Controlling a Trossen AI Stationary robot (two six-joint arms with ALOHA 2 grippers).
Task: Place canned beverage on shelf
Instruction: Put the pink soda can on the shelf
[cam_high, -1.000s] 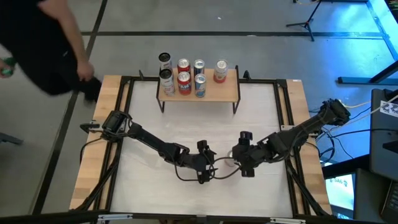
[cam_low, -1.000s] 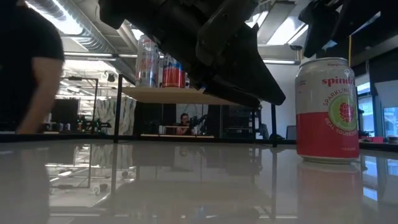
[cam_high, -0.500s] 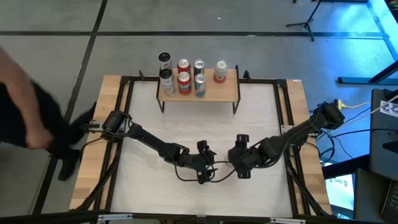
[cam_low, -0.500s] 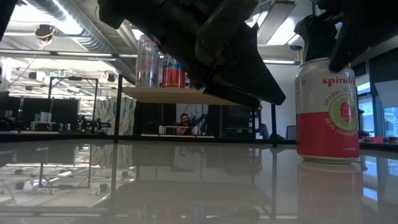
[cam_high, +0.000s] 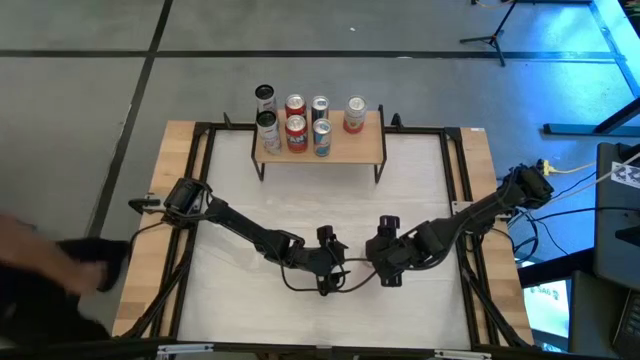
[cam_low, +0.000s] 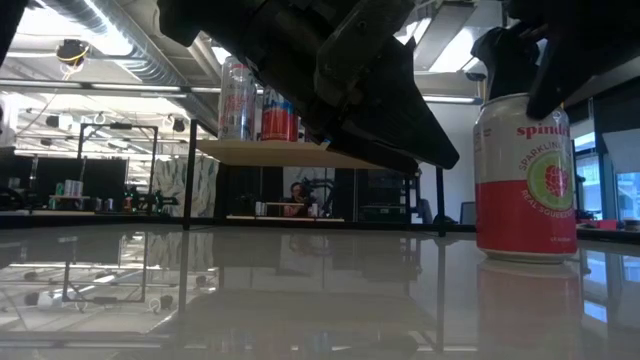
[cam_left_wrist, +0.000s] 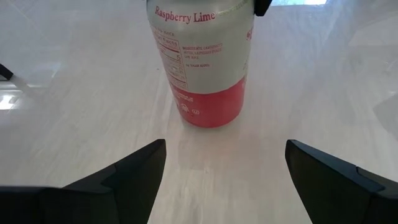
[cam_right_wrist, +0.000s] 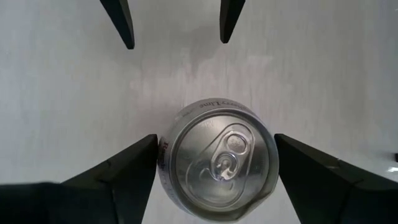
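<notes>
The right gripper (cam_right_wrist: 214, 168) hangs directly over the upright canned beverage (cam_right_wrist: 216, 162) on the desk (cam_high: 300, 215), fingers spread apart either side of its top, set for a grasp from above. The left gripper (cam_left_wrist: 224, 180), likewise spread, waits just beside it. The shelf (cam_high: 345, 148) at the desk's far edge carries seven cans, with bare board on its right.

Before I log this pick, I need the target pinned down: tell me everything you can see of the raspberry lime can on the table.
The raspberry lime can stands upright on the glossy white table, touching only that. It looks like aluminium: silver upper body, red lower band, pink lettering, a fruit logo and a nutrition panel. Its silver lid has the pull tab flat and unopened. The right gripper hangs directly above it, fingers open either side of the rim without touching. The left gripper faces it from the side, open and apart.
</notes>
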